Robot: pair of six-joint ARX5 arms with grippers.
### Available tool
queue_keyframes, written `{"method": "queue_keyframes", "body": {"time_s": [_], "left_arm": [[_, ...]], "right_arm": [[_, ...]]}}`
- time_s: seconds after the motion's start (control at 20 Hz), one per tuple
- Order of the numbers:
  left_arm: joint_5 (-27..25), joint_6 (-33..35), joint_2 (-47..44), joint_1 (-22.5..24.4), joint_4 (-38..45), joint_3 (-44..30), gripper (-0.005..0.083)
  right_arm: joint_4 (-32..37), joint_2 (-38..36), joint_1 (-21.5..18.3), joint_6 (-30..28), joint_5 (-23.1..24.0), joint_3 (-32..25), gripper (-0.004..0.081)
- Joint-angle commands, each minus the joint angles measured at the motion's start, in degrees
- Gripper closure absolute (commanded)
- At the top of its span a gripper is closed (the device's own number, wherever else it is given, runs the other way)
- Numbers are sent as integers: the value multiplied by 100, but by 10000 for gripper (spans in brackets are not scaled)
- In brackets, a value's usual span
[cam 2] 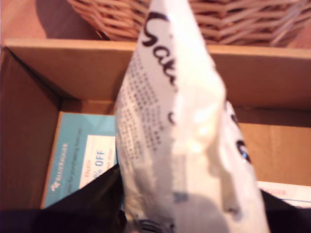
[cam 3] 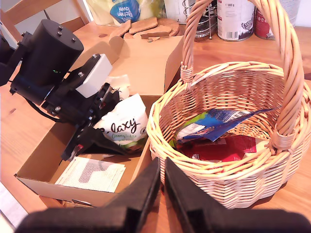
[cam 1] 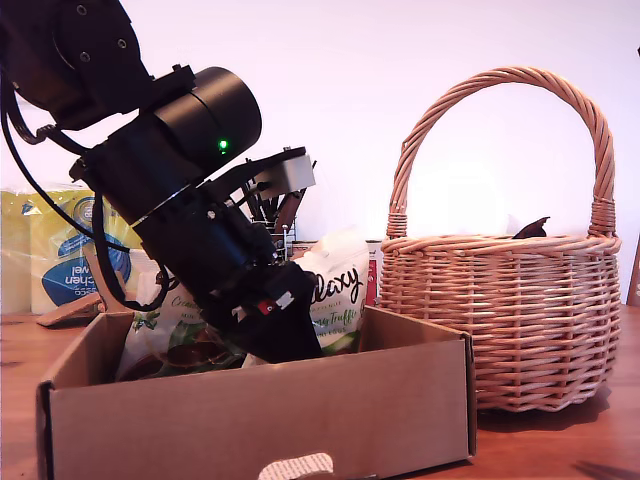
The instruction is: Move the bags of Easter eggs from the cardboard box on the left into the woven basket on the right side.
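Observation:
My first gripper (cam 1: 285, 338) reaches down into the cardboard box (cam 1: 300, 410) and is shut on a white-green Galaxy bag (cam 2: 180, 145), which stands up from between its jaws. That bag (cam 1: 335, 288) shows beside the arm in the exterior view. A second Galaxy bag (cam 1: 165, 335) lies in the box behind the arm, partly hidden. The woven basket (cam 1: 500, 320) stands at the exterior view's right and holds the blue-green bag (cam 3: 218, 121) and the red Maltesers bag (cam 3: 223, 148). My second gripper (cam 3: 163, 187) hovers shut and empty over the basket's near rim (cam 3: 204, 177).
A paper leaflet (cam 3: 92, 174) lies on the box floor. A yellow kitchen-towel pack (cam 1: 50, 250), tins (cam 3: 235, 19) and a wire utensil holder (cam 3: 206, 22) stand behind the box and basket. The raised box flap (cam 3: 146, 63) leans by the basket handle (cam 3: 192, 34).

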Motion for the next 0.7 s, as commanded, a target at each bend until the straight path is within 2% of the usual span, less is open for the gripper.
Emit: {"method": "queue_keyframes", "body": {"time_s": [0.0, 0.1, 0.15, 0.4, 0.65], "left_arm": [[-35, -17, 166, -17, 59, -92, 517], [-31, -15, 155, -17, 57, -87, 673], [-31, -15, 146, -17, 52, -76, 707], [-13, -15, -87, -20, -313, 186, 717], [33, -17, -817, -20, -479, 286, 717]], "right_arm": [[50, 0, 26, -17, 2, -76, 783], [48, 0, 26, -17, 2, -76, 783], [42, 0, 26, -17, 2, -76, 783], [-33, 0, 26, -17, 2, -76, 783], [-28, 0, 26, -15, 9, -72, 783]]}}
